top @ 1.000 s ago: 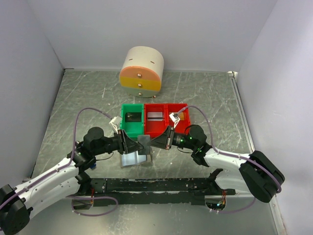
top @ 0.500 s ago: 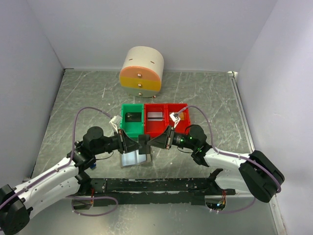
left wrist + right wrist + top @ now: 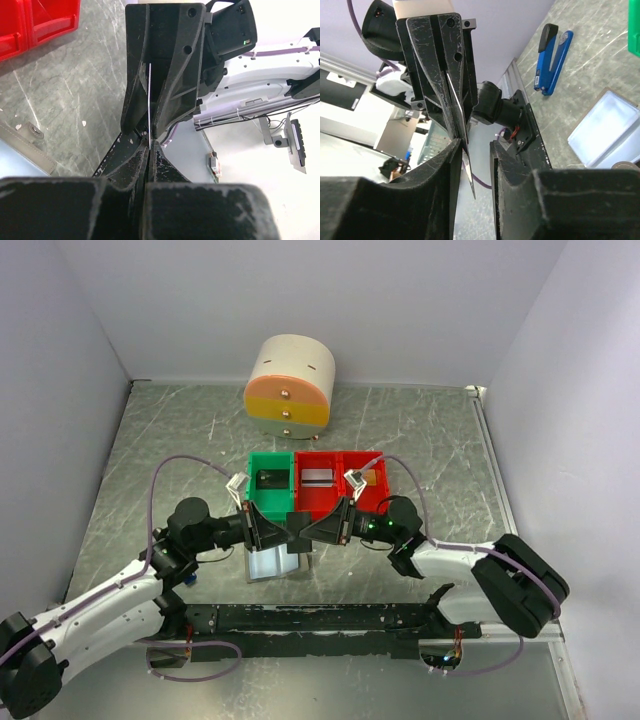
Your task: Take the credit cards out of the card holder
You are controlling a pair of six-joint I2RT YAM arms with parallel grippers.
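Pinching a thin dark credit card [image 3: 149, 95] edge-on in the pressed-together jaws of the left gripper [image 3: 149, 150], with jaws of the right gripper [image 3: 476, 147] slightly spread around it, near the open grey-brown folding card holder [image 3: 270, 563].

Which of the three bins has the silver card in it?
The middle bin, the red one beside the green bin, holds the silver card. The green bin holds a dark card, the right-hand red bin a gold card.
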